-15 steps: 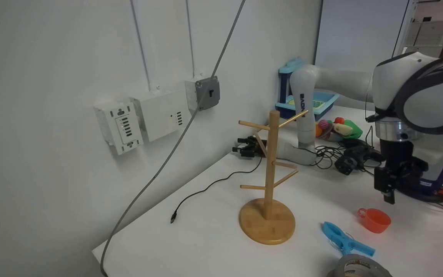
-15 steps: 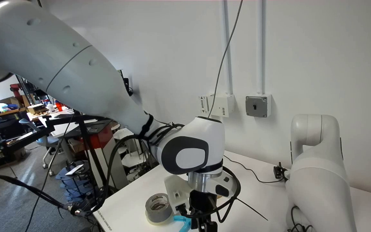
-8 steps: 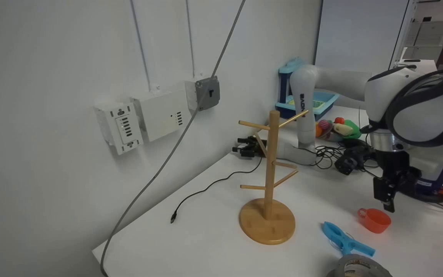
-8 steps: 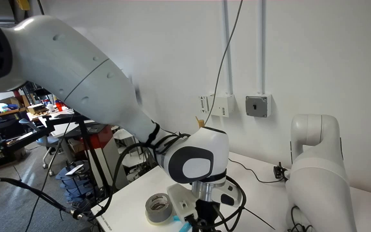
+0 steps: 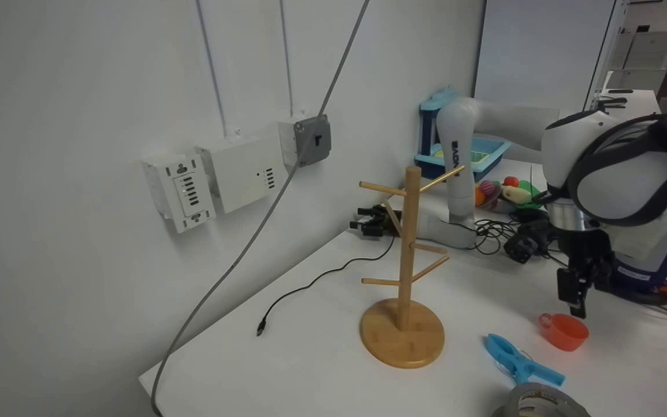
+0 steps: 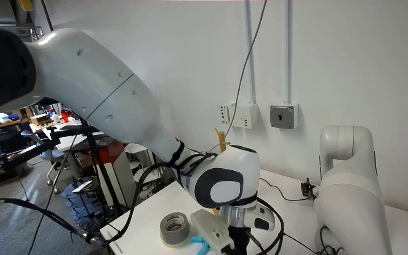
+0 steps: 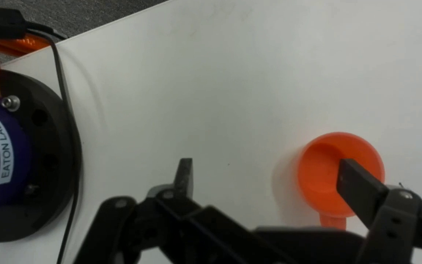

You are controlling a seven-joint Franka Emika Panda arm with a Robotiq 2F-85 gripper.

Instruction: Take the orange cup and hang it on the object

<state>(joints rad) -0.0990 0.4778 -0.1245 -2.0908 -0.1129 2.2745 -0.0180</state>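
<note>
The orange cup (image 5: 567, 333) stands upright on the white table in an exterior view, handle toward the wooden mug tree (image 5: 407, 249). The mug tree stands upright with bare pegs. Only its top (image 6: 222, 140) and a bit of its base show in an exterior view, behind the arm. My gripper (image 5: 574, 301) is above the cup, apart from it. In the wrist view my gripper (image 7: 266, 163) is open and empty. One finger overlaps the mouth of the cup (image 7: 319, 172); the other is over bare table. The cup's handle is partly hidden by the gripper.
A blue plastic piece (image 5: 524, 366) and a tape roll (image 5: 542, 399) lie near the cup. A second robot arm (image 5: 455, 150), cables and toy food (image 5: 510, 194) are farther back. A purple-and-black robot base (image 7: 42, 157) and the table edge show in the wrist view.
My gripper has moved a little down and sideways, now closer over the cup. The arm's shift uncovers the mug tree's top in an exterior view. The cup and mug tree have not moved.
</note>
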